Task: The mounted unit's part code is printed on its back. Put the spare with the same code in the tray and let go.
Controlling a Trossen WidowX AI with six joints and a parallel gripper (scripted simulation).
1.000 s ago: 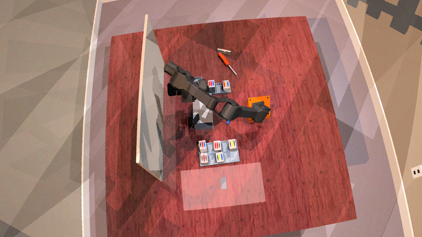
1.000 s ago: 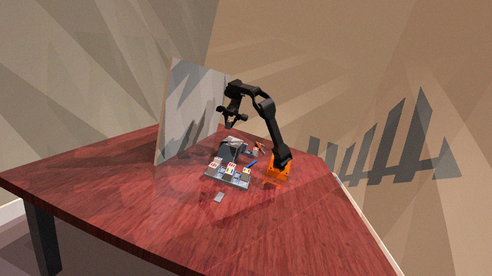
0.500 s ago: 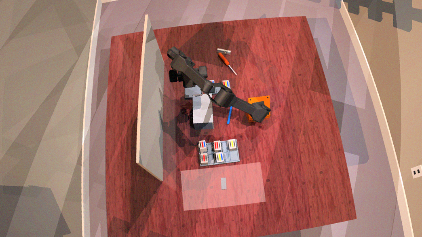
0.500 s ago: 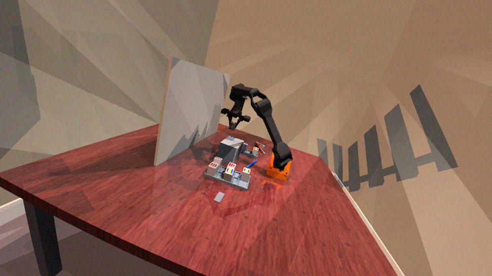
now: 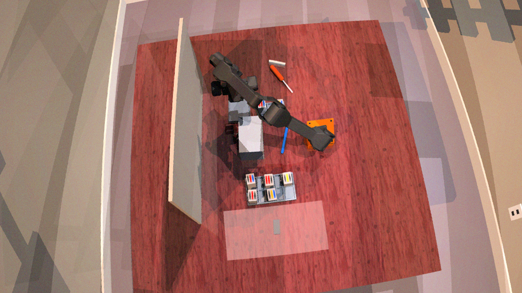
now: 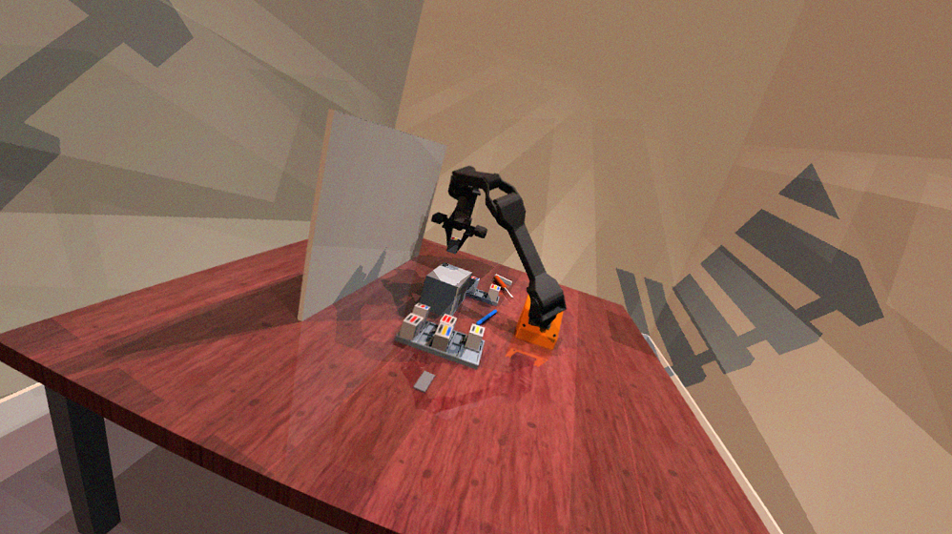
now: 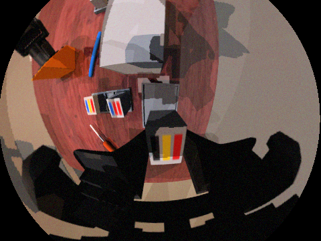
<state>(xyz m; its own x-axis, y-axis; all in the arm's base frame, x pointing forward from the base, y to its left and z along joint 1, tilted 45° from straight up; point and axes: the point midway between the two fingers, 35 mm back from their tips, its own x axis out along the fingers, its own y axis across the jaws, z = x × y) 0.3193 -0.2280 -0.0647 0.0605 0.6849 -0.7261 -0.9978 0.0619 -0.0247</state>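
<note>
My gripper is shut on a grey spare with black, yellow and red stripes, held high above the table; the top view hides it. A plain grey tray lies below, beside the pale box, with no spare visible in it. The front rack holds several striped spares. The smaller rack holds two, one blue-red-red, one blue-yellow-red. The mounted unit's code is not readable.
An upright grey panel stands left of the box. A blue rod lies between box and orange base. A screwdriver lies at the back, a small grey plate in front.
</note>
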